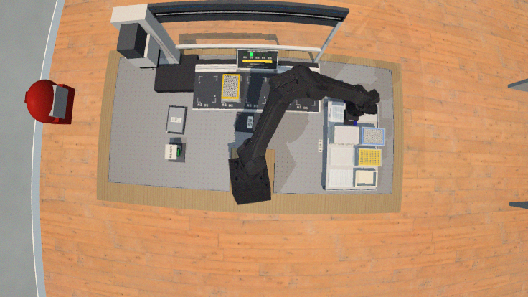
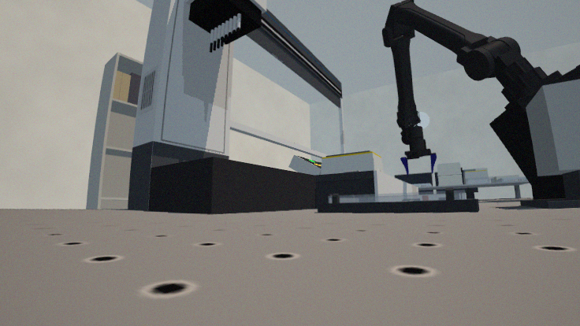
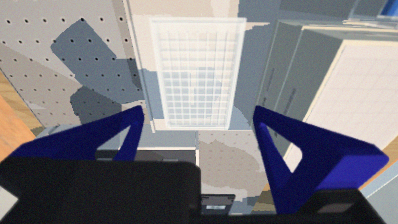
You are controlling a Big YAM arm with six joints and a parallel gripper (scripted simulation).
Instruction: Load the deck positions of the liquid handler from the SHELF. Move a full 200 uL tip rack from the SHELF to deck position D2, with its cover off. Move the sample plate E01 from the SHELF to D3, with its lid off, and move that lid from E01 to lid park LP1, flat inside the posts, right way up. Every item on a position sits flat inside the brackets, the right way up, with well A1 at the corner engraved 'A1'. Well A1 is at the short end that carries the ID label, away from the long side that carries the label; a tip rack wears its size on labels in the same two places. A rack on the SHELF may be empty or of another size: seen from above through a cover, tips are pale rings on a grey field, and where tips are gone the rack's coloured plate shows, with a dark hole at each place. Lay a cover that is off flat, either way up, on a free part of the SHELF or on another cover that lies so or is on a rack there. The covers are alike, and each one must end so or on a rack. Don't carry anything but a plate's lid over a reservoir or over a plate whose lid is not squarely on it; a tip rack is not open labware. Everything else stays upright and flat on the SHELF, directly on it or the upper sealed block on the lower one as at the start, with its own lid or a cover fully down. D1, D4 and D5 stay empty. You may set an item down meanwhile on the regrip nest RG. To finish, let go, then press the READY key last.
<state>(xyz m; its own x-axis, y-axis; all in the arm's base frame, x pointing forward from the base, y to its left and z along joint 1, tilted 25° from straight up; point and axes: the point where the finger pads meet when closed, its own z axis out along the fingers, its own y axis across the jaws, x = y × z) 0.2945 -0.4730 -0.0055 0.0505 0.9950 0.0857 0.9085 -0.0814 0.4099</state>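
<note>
Your gripper point(image 3: 197, 150) is hanging with its jaws fully apart, holding nothing; the clear-lidded plate point(image 3: 198, 70) is lying on the SHELF point(image 1: 326, 147) at 12 o'clock, long axis running 12-to-6 between them.

In the top view, the flat grey rectangular lid park plate point(image 1: 176, 119) carries a small label that seems to read "LP1", though it is blurred. The small white key block point(image 1: 170, 151) bears "READY" along its side. The black deck strip point(image 1: 206, 105) shows "A1" marks with position numbers too small to read.
</note>
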